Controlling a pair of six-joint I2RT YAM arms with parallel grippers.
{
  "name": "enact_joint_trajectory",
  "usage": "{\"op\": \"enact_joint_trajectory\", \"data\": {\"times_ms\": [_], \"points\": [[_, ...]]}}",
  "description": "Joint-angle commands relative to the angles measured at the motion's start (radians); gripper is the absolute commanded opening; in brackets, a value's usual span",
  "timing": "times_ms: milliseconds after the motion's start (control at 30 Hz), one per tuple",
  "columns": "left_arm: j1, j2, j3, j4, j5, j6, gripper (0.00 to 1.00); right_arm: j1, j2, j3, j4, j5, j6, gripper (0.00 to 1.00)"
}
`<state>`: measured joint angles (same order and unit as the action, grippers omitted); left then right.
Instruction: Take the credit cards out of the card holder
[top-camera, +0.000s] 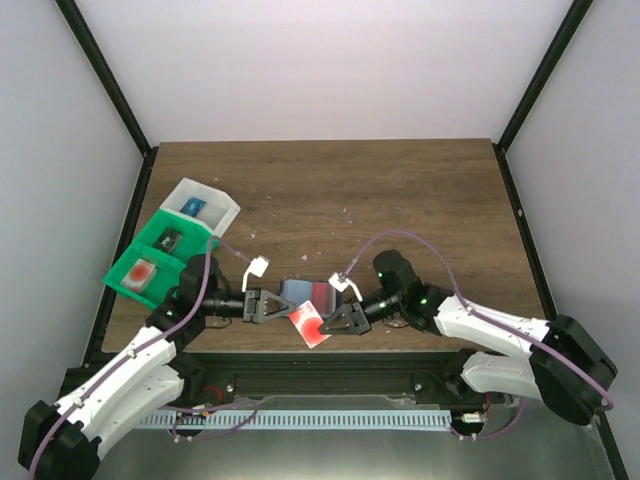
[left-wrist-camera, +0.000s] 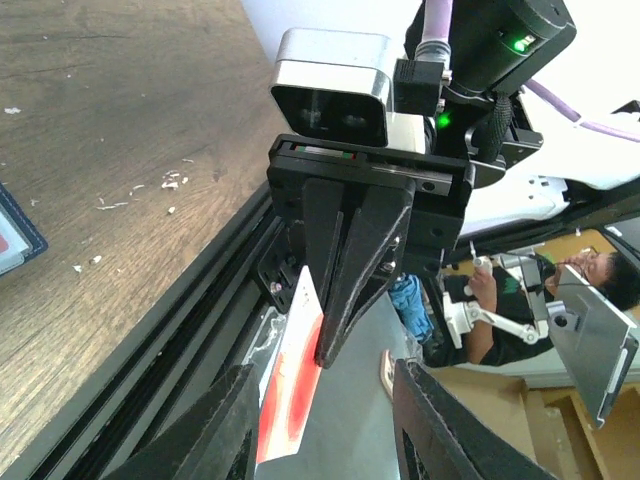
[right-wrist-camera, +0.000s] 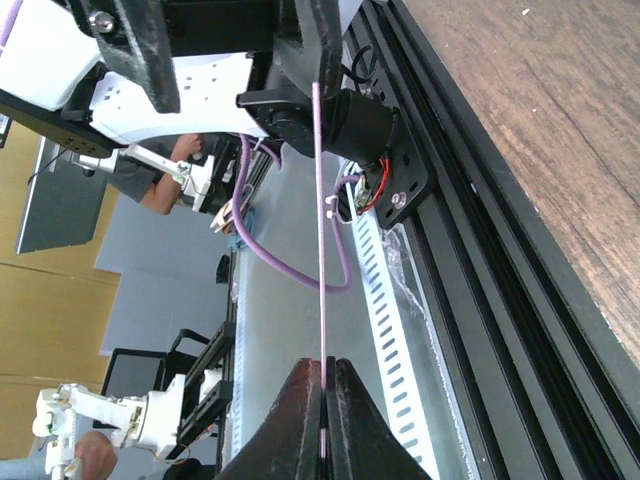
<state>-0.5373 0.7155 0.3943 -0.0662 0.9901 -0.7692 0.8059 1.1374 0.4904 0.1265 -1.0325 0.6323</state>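
My right gripper (top-camera: 322, 325) pinches one credit card (top-camera: 309, 324) by its edge over the table's near edge; the left gripper (top-camera: 283, 305) stands parted opposite, by the card holder (top-camera: 305, 293). It looks thin, stiff, slippery (grip the flat faces).

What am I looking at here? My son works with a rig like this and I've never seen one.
These are two robot arms bolted to the near edge of a wooden table, each ending in a two-finger gripper. One picture looks down from above. The other two come from cameras on the wrists. On the table lie a blue-grey card holder and, at the left, green and white bins holding small items. The right gripper is shut on a credit card, pale with a red blotch. The left gripper faces it, open and holding nothing.
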Motion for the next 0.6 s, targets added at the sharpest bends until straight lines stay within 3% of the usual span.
{"op": "enact_joint_trajectory", "data": {"times_ms": [0, 167, 367, 467, 567], "points": [[0.002, 0.017, -0.018, 0.05, 0.05, 0.0, 0.39, -0.007, 0.001, 0.032, 0.031, -0.044, 0.002, 0.0], [0.002, 0.064, -0.024, 0.075, 0.071, 0.011, 0.34, -0.007, -0.002, 0.014, 0.07, -0.062, 0.024, 0.0], [0.002, 0.095, -0.021, 0.063, 0.086, 0.039, 0.01, -0.006, 0.011, 0.005, 0.116, -0.063, 0.047, 0.01], [0.002, 0.101, -0.004, 0.041, 0.068, 0.048, 0.0, -0.007, 0.016, 0.007, 0.12, -0.04, 0.056, 0.01], [0.005, 0.078, 0.006, 0.022, -0.033, 0.016, 0.0, -0.007, -0.001, 0.005, 0.093, 0.025, 0.066, 0.16]]}}
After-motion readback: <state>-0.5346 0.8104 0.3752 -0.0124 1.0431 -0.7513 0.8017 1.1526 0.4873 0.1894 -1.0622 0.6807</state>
